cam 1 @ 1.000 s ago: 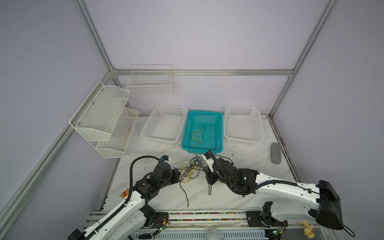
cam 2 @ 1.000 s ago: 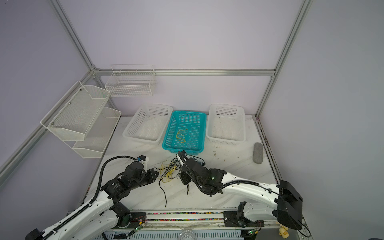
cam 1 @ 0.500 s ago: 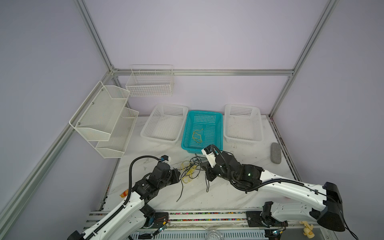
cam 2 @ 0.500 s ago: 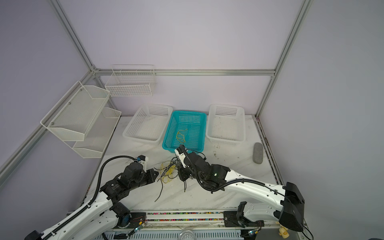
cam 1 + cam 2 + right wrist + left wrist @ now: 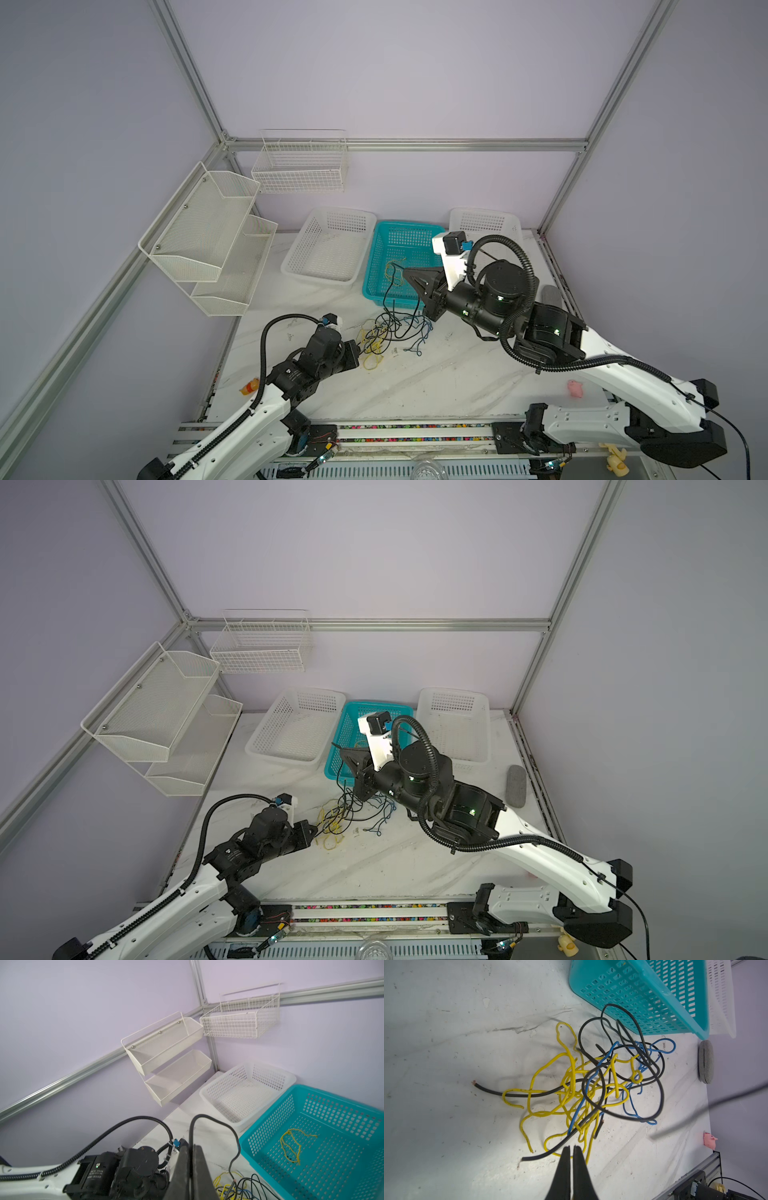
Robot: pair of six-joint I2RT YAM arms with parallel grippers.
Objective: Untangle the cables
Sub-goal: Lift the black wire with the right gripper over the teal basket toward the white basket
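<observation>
Overhead, in a top view, the right gripper (image 5: 409, 275) hangs high, clamped on a black cable (image 5: 385, 293) strung up from the cables (image 5: 388, 332) heaped on the worktop (image 5: 436, 382). Left wrist view: the left gripper (image 5: 571, 1150) sits closed at the heap's edge, perhaps pinning it. Right wrist view: that cable (image 5: 214, 1121) arcs off the pinched tips.

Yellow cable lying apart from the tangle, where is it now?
In a top view the thin yellow cable lies inside the teal perforated plastic basket, at back centre, between the left white plastic basket and the right white plastic basket.
</observation>
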